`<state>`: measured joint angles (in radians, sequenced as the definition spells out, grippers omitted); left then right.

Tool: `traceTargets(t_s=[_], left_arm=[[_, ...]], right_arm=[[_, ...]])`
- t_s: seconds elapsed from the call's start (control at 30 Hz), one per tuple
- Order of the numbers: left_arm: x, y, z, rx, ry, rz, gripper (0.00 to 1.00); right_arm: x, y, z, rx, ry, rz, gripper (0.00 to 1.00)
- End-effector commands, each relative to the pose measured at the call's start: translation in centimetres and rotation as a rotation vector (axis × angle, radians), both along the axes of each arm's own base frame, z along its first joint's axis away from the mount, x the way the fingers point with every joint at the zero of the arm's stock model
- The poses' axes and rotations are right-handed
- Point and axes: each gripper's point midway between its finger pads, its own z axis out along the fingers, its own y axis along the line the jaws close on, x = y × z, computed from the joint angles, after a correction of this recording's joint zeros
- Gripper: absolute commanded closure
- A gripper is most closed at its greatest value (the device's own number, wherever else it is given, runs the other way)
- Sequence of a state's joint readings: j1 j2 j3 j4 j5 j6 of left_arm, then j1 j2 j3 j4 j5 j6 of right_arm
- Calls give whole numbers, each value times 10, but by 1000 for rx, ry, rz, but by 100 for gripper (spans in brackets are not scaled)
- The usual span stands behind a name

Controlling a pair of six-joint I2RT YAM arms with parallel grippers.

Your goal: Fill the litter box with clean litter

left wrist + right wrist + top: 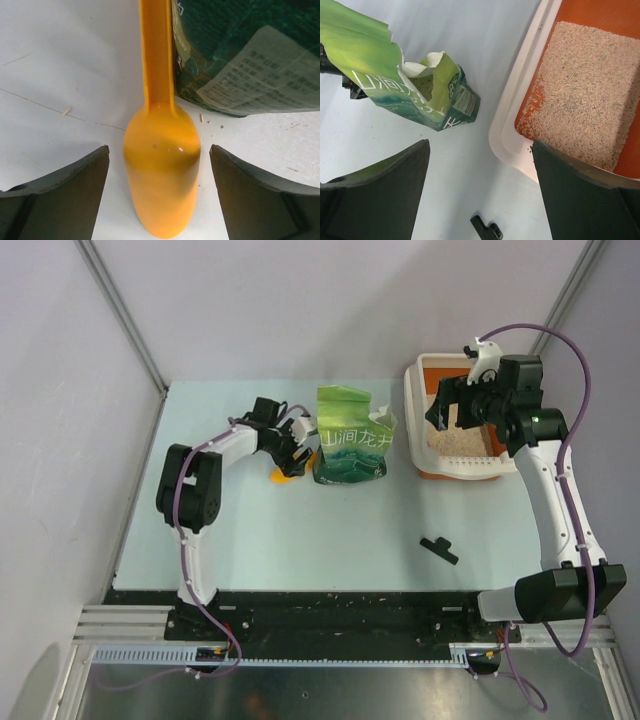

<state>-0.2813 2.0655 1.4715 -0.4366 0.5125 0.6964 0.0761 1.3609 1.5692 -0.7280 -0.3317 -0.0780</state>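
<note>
The litter box, orange with a wide white rim, stands at the back right and holds pale beige clean litter. In the right wrist view the box rim and the litter fill the right side. My right gripper hangs open and empty above the box's left edge. My left gripper is open over the table beside the green bag. Its jaws stand apart on either side of a yellow-orange scoop lying on the table, not touching it.
The green bag stands open at the top between the arms, with litter inside. A small black clip lies on the table in front of the box and shows in the right wrist view. A few stray grains lie near the scoop.
</note>
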Motion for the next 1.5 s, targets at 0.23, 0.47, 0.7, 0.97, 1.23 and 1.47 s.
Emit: traceTargets(t_s=[0.23, 0.47, 0.7, 0.97, 1.23, 1.47], left_arm=[[-5, -8, -15, 49, 31, 11, 27], [-4, 0, 17, -16, 20, 78, 52], [2, 17, 108, -320, 64, 219, 65], [-27, 33, 199, -519, 30, 232, 100], [-67, 28, 261, -574, -72, 112, 100], [-104, -2, 259, -528, -28, 86, 100]], right_arm=[[9, 6, 15, 38, -31, 24, 13], [8, 8, 13, 20, -31, 49, 15], [6, 37, 34, 68, -86, 256, 18], [11, 73, 67, 71, -253, 443, 19], [2, 148, 85, -485, -716, 704, 18], [-7, 208, 88, -952, -1199, 802, 14]])
